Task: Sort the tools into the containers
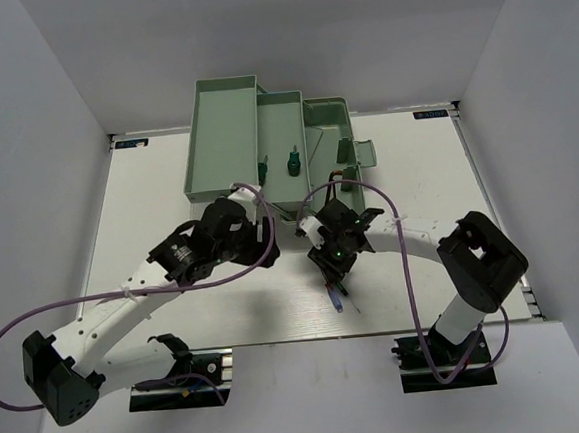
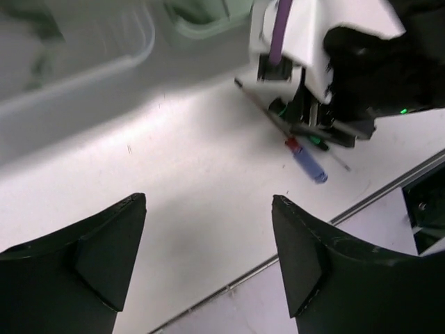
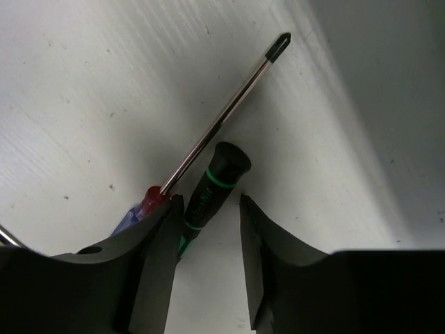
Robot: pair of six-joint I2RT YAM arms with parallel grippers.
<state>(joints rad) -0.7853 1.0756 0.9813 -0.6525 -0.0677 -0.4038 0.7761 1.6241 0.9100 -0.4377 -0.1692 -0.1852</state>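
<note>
My right gripper (image 1: 335, 270) (image 3: 208, 202) is open and low over the table. A thin black precision screwdriver with green rings (image 3: 212, 182) lies between its fingers, against the left finger. The blue-handled precision screwdriver (image 3: 215, 122) (image 1: 334, 299) (image 2: 309, 165) lies just outside that finger, beside the black one. My left gripper (image 1: 266, 248) (image 2: 208, 200) is open and empty, left of the right gripper. Two stubby green-handled screwdrivers (image 1: 291, 162) stand in the toolbox's middle tray (image 1: 279, 112). I cannot make out the hex keys.
The pale green toolbox (image 1: 223, 111) stands open at the back centre, with its trays stepped out and a clear lid (image 1: 366, 152) on the right. The table's front edge (image 2: 361, 205) runs close in front of the screwdrivers. Purple cables loop from both arms.
</note>
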